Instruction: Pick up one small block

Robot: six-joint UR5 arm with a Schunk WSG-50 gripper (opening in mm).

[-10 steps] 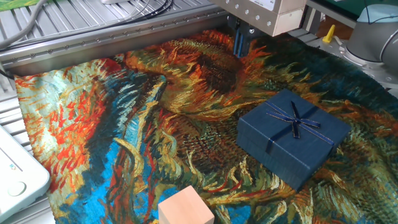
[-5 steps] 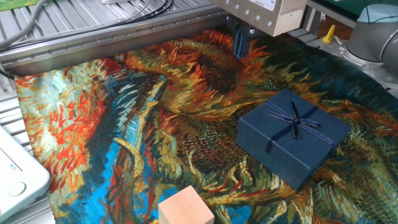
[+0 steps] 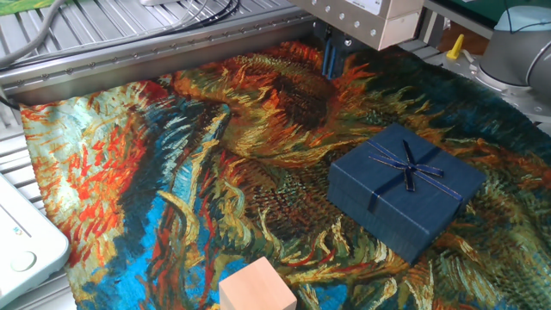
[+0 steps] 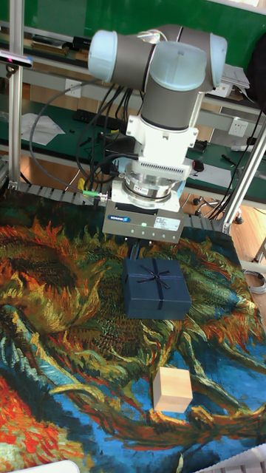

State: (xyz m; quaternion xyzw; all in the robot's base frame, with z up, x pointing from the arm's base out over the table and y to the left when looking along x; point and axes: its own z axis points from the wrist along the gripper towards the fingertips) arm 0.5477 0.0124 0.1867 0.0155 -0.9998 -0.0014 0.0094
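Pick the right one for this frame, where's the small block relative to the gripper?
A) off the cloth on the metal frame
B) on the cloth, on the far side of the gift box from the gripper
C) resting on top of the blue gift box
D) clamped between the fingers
B: the small block sits alone on the painted cloth, with the blue gift box between it and the gripper, nothing touching it.

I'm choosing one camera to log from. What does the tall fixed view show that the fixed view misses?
Only the tall fixed view shows the whole grey robot arm and the entire pale peach-pink cube. The fixed view shows more of a white device at the left edge. Both show the dark blue ribboned gift box, the painted sunflower cloth and the claw, its fingers clearer in the fixed view.
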